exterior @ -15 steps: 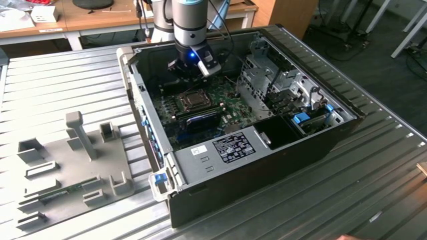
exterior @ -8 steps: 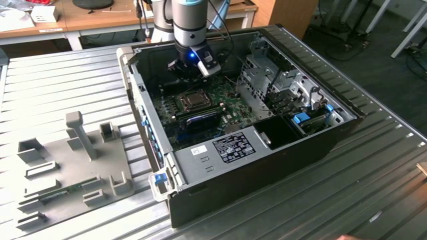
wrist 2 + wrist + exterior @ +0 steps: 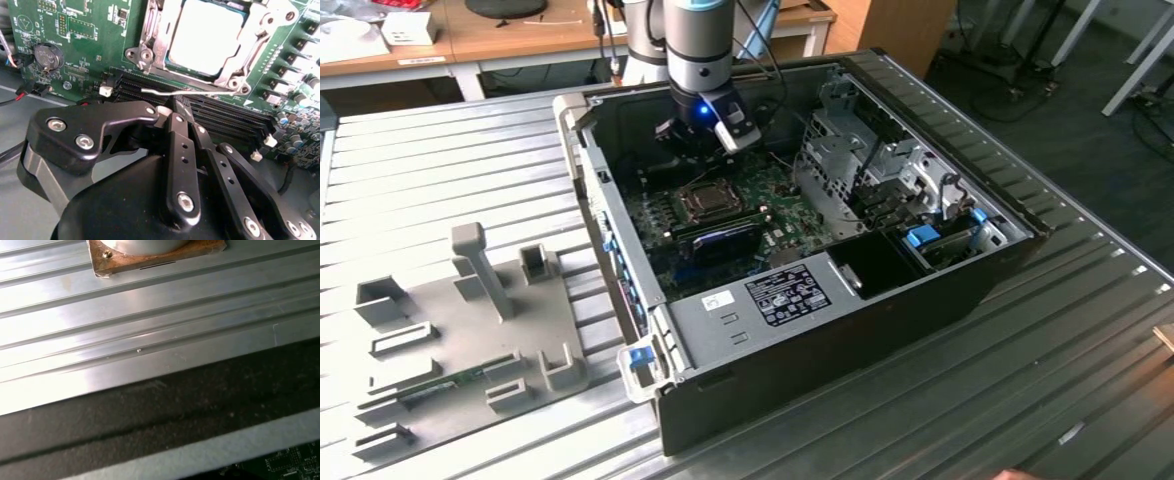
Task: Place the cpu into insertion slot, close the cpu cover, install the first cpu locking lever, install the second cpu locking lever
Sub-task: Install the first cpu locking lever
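Note:
In the second wrist view the cpu (image 3: pixel 210 35) lies flat in the insertion slot (image 3: pixel 150 52) on the green board. The silvery cpu cover (image 3: pixel 252 55) is down around it like a frame. A thin wire locking lever (image 3: pixel 190 92) runs along the socket's edge nearest my gripper, with its bent end free. My gripper (image 3: pixel 169 108) hovers just short of that lever with its black fingers closed together and nothing between them. In the exterior view the gripper (image 3: pixel 700 135) hangs inside the open computer case, a little behind the insertion slot (image 3: pixel 708 200).
Long black memory slots (image 3: pixel 225 117) lie between the gripper and the socket, and a coin battery (image 3: pixel 47 56) sits on the board. Drive cages (image 3: pixel 881 170) and the case walls (image 3: pixel 607 210) box in the board. A grey fixture plate (image 3: pixel 467 330) lies on the ribbed table at the exterior view's left.

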`<state>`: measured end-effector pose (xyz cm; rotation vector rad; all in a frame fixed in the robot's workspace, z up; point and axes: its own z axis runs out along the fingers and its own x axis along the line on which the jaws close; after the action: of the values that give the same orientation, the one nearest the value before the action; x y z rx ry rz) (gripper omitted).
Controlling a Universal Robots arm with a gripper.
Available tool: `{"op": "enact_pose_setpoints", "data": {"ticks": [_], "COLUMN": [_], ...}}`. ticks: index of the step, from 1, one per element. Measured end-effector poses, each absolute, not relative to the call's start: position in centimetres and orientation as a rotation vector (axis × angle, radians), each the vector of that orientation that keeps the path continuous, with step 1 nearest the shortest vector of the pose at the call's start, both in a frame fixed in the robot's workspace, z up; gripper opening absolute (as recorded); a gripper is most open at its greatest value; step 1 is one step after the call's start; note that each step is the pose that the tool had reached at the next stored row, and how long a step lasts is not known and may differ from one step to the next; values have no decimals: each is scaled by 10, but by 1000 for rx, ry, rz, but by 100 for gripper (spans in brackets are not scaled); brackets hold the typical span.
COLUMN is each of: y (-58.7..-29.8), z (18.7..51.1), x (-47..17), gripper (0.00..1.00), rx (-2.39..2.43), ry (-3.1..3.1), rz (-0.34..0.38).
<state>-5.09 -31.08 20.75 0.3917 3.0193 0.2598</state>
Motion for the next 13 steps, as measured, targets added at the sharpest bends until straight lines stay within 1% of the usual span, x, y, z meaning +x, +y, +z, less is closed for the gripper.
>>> {"op": "enact_pose_setpoints", "data": {"ticks": [13], "y": [-306], "z": [207], "x": [-51], "gripper": [11], "rx": [392], "ry": [3019], "rz": [262]}}
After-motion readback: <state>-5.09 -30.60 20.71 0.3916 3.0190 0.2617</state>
